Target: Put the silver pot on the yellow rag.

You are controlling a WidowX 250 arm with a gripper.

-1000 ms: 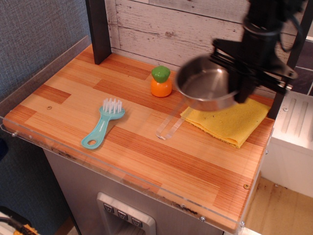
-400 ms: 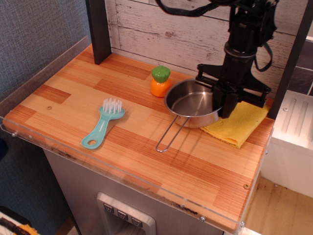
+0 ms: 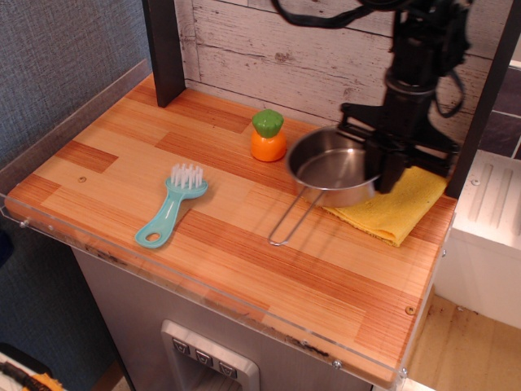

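Note:
The silver pot [image 3: 330, 167] is a shallow shiny steel pot with a long wire-loop handle that points to the front left. It sits low over the left part of the yellow rag [image 3: 400, 208], and its left side hangs over the wood. My gripper [image 3: 383, 173] comes down from above and is shut on the pot's right rim. The rag lies flat at the right back of the table and is partly hidden by the pot and the gripper. I cannot tell whether the pot rests on the rag or hangs just above it.
A toy carrot [image 3: 268, 136], orange with a green top, stands just left of the pot. A teal brush [image 3: 171, 208] lies at the left middle. A dark post [image 3: 165, 49] stands at the back left. The wooden table [image 3: 269, 277] has a clear edge strip in front.
The pot, held in my gripper, came down from the air to table height. It then shifted a little to the right, further over the rag.

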